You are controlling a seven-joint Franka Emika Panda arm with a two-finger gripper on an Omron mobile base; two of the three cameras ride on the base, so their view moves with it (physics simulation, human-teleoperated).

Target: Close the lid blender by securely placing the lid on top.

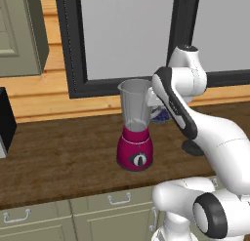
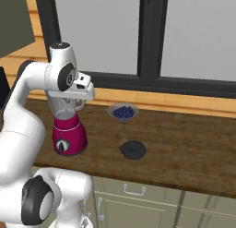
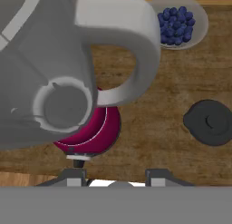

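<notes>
Counting: one blender (image 1: 135, 130), one lid (image 2: 132, 149) on counter (image 2: 184, 148), one bowl (image 2: 123, 112).

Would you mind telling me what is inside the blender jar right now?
Looking down into the blender from the hand view, the jar appears empty down to its round grey bottom. Its rim is uncovered; the lid lies on the counter beside it.

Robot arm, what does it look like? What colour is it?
The arm is glossy white with rounded, tube-like sections and dark grey-black bands at its joints. The gripper at the end has two small dark grey finger tips. No cables show.
</notes>
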